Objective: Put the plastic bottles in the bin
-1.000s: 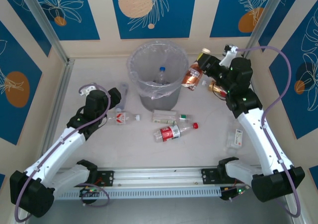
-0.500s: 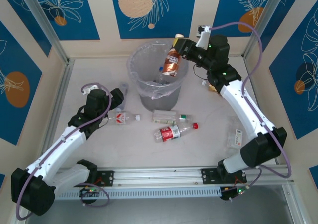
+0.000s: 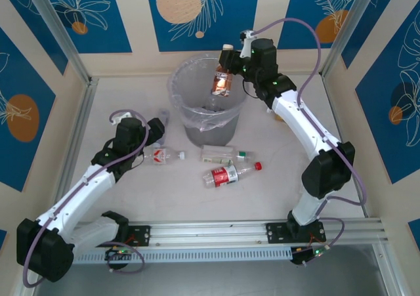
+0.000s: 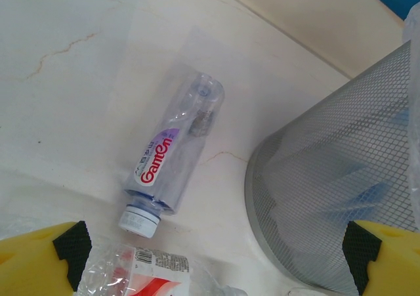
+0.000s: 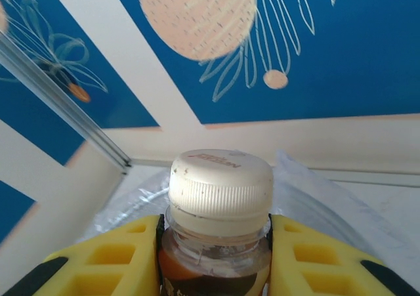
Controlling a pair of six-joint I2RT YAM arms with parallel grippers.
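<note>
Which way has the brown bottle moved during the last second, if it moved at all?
Yes. The brown bottle moved left and away from the arm bases, from beside the right side of the bin to above its open mouth.

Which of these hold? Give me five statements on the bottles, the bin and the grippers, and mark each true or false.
1. The right gripper is shut on a brown bottle with a white cap. True.
2. That brown bottle lies on the table. False: it is held over the bin.
3. The left gripper is shut on a bottle. False: it is open and holds nothing. The Ganten bottle lies on the table ahead of it.
4. A red-capped bottle lies on the table, on the near side of the bin. True.
5. The bin is tipped over. False: it stands upright.
</note>
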